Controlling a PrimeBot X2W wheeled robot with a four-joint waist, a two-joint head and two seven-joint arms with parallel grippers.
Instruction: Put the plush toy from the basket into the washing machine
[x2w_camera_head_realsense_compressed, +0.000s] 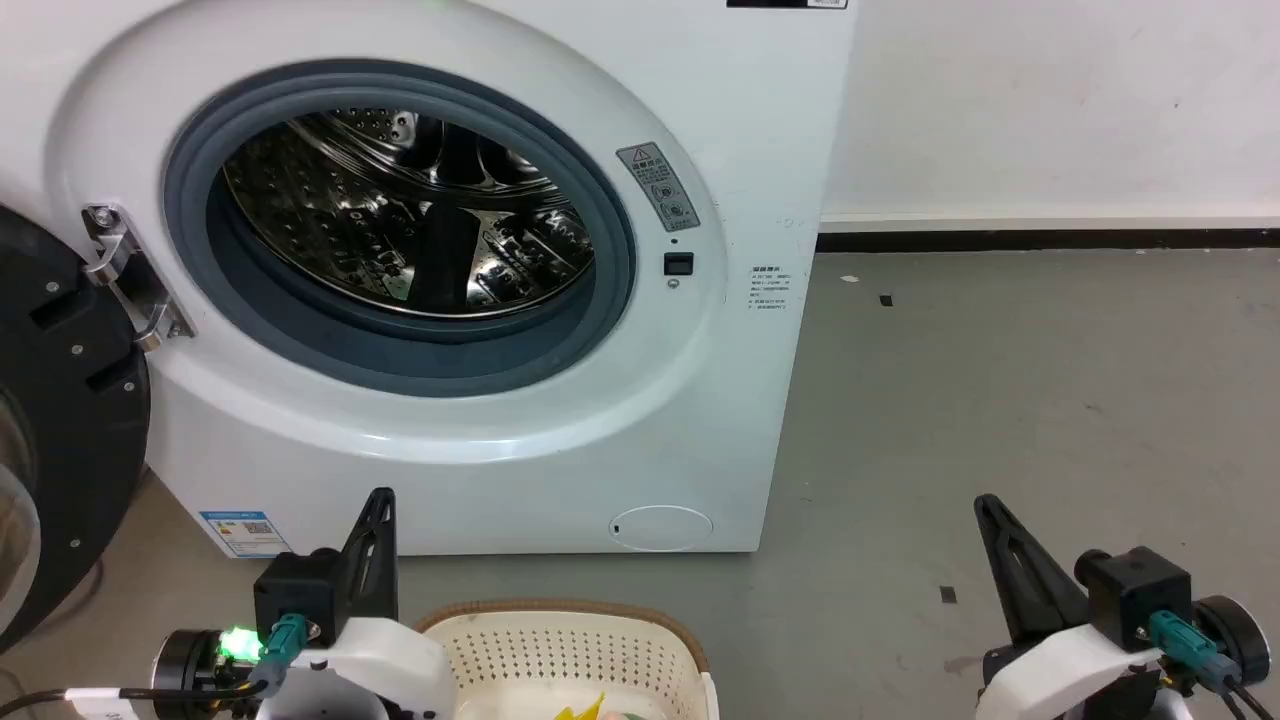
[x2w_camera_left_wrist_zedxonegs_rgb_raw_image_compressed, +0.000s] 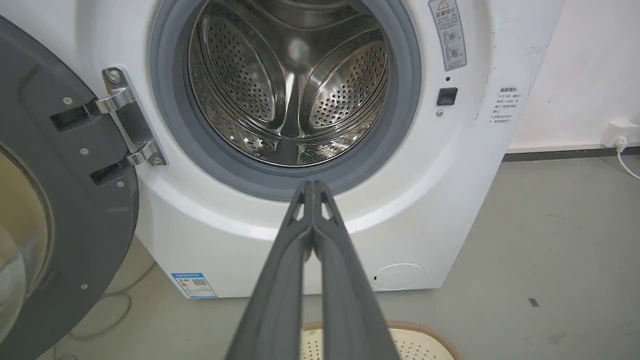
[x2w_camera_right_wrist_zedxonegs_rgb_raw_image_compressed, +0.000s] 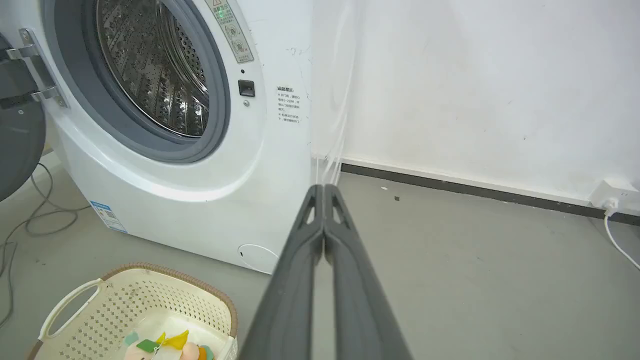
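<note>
Black door (x2w_camera_left_wrist_zedxonegs_rgb_raw_image_compressed: 60, 200) open left of left gripper (x2w_camera_left_wrist_zedxonegs_rgb_raw_image_compressed: 312, 187); basket (x2w_camera_right_wrist_zedxonegs_rgb_raw_image_compressed: 150, 295), plush toy (x2w_camera_right_wrist_zedxonegs_rgb_raw_image_compressed: 175, 345) below-left of right gripper (x2w_camera_right_wrist_zedxonegs_rgb_raw_image_compressed: 324, 190); both closed, empty.

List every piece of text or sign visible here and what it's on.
Grey sticker beside the washing machine porthole: warning triangle sign; characters too small to read.
Printed block on its front: blurred, unreadable.
Blue label at its lower front: QR code, text too small.
</note>
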